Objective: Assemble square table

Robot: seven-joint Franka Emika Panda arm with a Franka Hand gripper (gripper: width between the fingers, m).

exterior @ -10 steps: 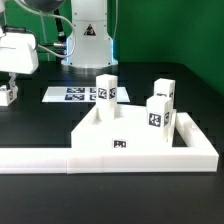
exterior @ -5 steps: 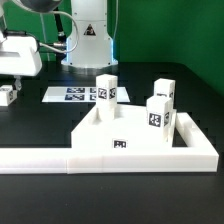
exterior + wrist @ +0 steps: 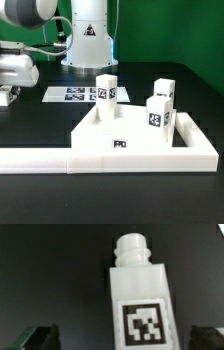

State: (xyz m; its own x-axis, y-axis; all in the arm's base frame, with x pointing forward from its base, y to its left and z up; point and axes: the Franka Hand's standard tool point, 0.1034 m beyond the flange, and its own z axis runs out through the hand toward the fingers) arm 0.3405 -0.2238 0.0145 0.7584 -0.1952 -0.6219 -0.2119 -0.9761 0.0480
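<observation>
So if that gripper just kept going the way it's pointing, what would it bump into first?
Most likely the white leg lying on the black table. In the wrist view it sits between the open jaws of the gripper, though how far off is hard to judge.

Black table (image 3: 40,190) surface. Marker board (image 3: 68,95) lies flat at the back, left of centre in the exterior view. Long low white L-shaped wall (image 3: 40,158) runs across the front. Green backdrop (image 3: 170,30) behind.
</observation>
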